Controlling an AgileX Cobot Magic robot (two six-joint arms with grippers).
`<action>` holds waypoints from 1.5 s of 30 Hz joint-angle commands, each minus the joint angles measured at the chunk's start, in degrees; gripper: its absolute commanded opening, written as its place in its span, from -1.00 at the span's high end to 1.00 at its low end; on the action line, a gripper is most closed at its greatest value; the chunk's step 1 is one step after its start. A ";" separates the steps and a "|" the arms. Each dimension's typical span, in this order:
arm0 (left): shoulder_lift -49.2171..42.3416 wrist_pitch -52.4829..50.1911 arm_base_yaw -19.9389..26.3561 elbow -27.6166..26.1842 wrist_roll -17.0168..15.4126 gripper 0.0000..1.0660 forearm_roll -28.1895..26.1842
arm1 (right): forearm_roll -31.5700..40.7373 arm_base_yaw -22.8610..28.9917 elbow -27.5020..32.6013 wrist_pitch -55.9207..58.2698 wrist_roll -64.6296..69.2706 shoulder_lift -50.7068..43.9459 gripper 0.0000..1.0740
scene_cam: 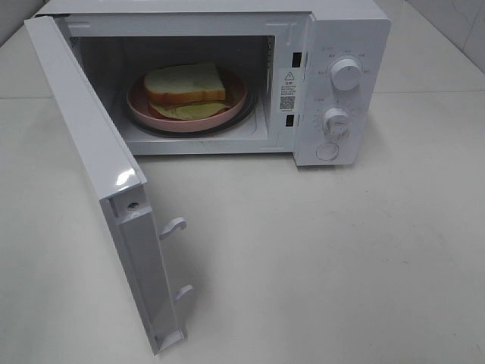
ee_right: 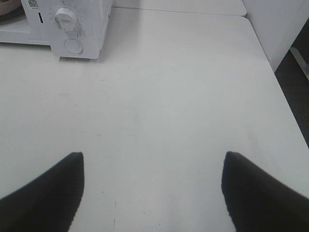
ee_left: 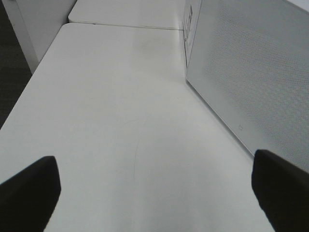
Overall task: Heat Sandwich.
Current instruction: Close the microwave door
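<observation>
Black-fingered, the left gripper point(ee_left: 154, 162) and right gripper point(ee_right: 153, 155) both gape empty above the table point(scene_cam: 341, 265). Beyond them the door point(scene_cam: 83, 136) hangs open. A hard shove could shift the microwave point(scene_cam: 348, 30). Inside, the sandwich point(scene_cam: 186, 85) rests on its pink plate point(scene_cam: 140, 106).

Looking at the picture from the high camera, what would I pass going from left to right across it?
Open microwave door → sandwich inside the oven → label sticker on the frame → control panel with its two dials.
</observation>
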 commanded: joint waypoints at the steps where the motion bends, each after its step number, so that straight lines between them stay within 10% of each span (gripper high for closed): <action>1: -1.26 -0.23 0.17 0.23 -0.23 -0.90 0.06 | 0.11 -0.46 -0.11 -0.46 0.17 -1.49 -0.42; 18: 3.27 -5.04 0.17 -1.78 -0.29 -0.89 -0.63 | 0.11 -0.46 -0.11 -0.46 0.17 -1.49 -0.42; 23: 9.97 -8.25 0.17 -1.78 -0.29 -0.61 -2.52 | 0.11 -0.46 -0.11 -0.46 0.17 -1.49 -0.42; 36: 23.55 -21.94 0.17 1.43 -0.29 0.86 -2.58 | 0.11 -0.46 -0.11 -0.46 0.17 -1.49 -0.42; 45: 29.51 -42.34 0.17 9.51 0.17 1.00 -2.12 | 0.11 -0.46 -0.11 -0.46 0.17 -1.49 -0.42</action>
